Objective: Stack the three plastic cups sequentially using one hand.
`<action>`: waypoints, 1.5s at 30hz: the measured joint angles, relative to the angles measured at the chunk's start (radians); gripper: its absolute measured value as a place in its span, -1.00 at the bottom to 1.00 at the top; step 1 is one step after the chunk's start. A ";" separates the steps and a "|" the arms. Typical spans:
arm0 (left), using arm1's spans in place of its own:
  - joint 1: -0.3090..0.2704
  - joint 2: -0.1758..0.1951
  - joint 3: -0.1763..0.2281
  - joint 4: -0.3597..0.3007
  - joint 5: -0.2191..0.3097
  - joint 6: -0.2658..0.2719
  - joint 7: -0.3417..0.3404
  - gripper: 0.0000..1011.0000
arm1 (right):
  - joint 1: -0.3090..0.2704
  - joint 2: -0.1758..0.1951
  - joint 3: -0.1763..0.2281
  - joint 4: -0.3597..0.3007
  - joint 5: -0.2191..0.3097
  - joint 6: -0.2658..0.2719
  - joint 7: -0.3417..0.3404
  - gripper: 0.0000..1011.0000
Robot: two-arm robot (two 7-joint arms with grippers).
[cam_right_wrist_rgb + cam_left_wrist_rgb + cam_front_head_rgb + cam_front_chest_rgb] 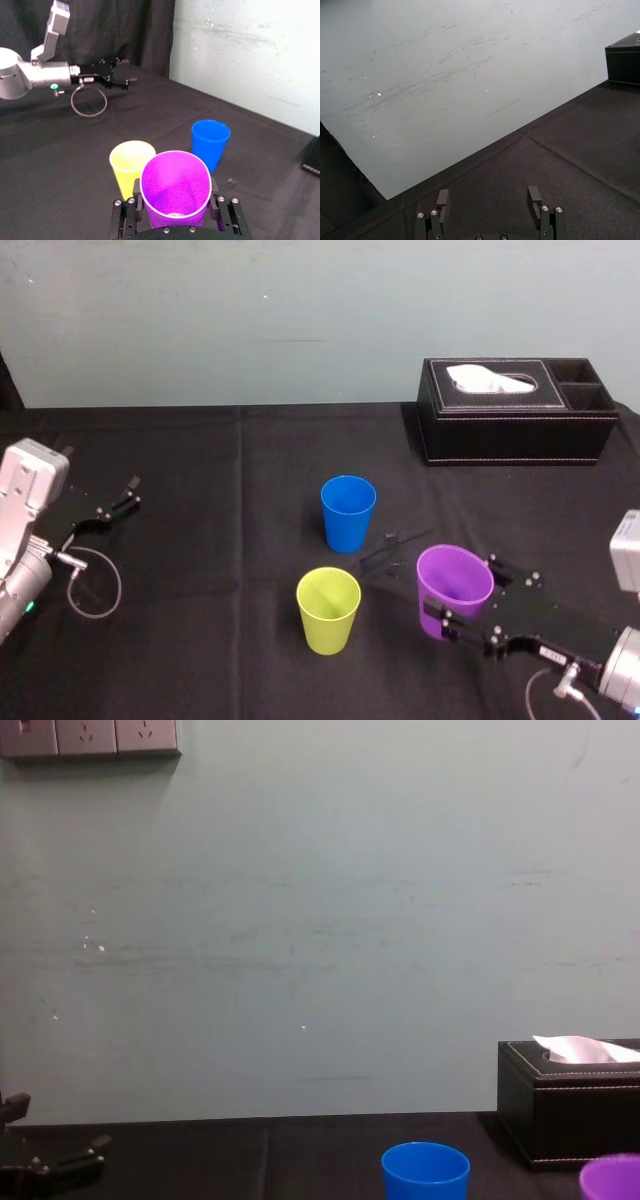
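1. The black-clothed table (200,640) carries everything. All three cups stand in its middle, toward the robot's right.
2. The tissue box (510,425) sits at the far right, well apart from the cups and out of the likely path.
3. The right gripper (468,592) does the work, with its two fingers clamped on opposite sides of the purple cup (175,185). The left gripper (488,200) rests parked at the table's left edge with its fingers apart and nothing between them.
4. The purple cup leans slightly in the grip, mouth up. I cannot tell whether its base is off the cloth.
5. The yellow-green cup (328,610) stands just beside it on the robot's left and seems the natural target. The blue cup (348,513) stands farther back.
6. To do this step well, the arm should probably:
   - lift clear of the rims;
   - level the purple cup;
   - centre its base over the open mouth;
   - descend straight;
   - release only once it is seated, so the light target doesn't tip.
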 joint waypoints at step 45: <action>0.000 0.000 0.000 0.000 0.000 0.000 0.000 1.00 | 0.502 -0.214 -0.224 0.263 -0.063 0.164 -0.069 0.44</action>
